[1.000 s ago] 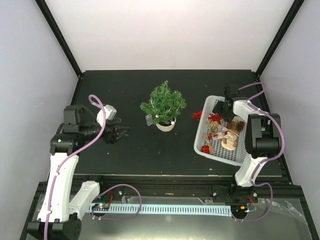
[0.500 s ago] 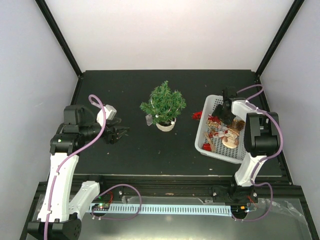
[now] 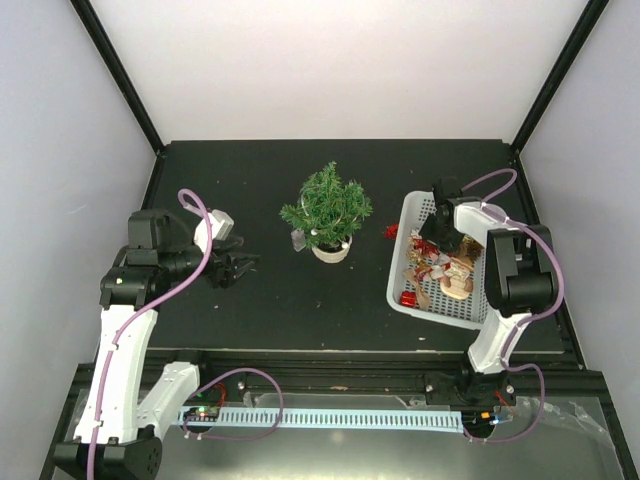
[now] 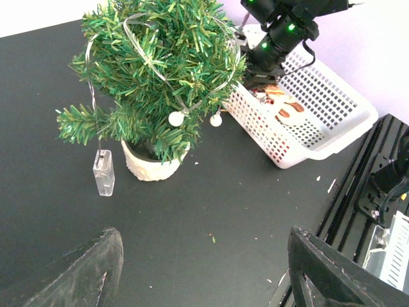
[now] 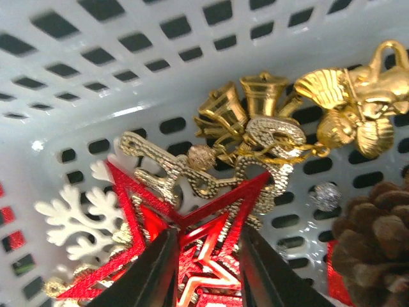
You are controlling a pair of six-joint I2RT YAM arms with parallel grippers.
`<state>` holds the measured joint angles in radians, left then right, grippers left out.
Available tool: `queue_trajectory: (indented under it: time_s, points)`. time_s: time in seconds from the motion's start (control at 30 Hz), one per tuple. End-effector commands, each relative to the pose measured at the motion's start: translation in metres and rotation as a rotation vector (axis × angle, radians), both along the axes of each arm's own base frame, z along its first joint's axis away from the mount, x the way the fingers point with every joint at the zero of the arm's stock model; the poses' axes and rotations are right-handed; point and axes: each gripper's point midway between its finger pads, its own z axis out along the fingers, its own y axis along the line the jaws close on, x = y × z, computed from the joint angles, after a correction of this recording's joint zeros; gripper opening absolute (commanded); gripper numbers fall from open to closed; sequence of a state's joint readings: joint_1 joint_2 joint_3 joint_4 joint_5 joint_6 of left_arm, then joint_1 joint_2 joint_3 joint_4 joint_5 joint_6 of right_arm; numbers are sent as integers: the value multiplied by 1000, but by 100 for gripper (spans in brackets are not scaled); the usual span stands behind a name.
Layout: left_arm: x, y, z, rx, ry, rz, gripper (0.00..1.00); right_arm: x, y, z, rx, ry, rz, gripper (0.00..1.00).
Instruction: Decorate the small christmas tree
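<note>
"While the left jaws hang apart over the tabletop [image 3: 260, 300], what are the right jaws doing?"

"Straddling a red star [image 5: 192, 220] in the basket [image 4: 268, 131]; clamped or not, I cannot tell. Beyond, mid-tabletop, the tree [image 3: 327, 207] wears only a wire [image 4: 153, 64], two white balls [image 4: 176, 118] and a clear block. Most decorating remains, I'd judge."

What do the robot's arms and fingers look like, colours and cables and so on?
Both arms are alike: the left arm and right arm have smooth white links joined by bulky black joints, and a purple cable loops along each. The fingers are matt black, flat and tapering. Small green lights glow on the right wrist.
</note>
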<state>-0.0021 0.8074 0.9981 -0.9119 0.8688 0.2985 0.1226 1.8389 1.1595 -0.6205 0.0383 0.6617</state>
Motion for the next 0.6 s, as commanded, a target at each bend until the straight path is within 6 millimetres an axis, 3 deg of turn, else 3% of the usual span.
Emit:
queue_trajectory:
  time_s: [0.0,0.4,0.57]
  points:
    - [-5,-5,16,-11,-40,-36,71,-36,-6,-16,-41,114,6,25]
    - [-8,-5,17,-8,-50,-35,71,-39,-20,8,-121,55,15,2]
    - [-9,-5,17,-7,-55,-33,71,-44,-26,13,-147,41,14,1]
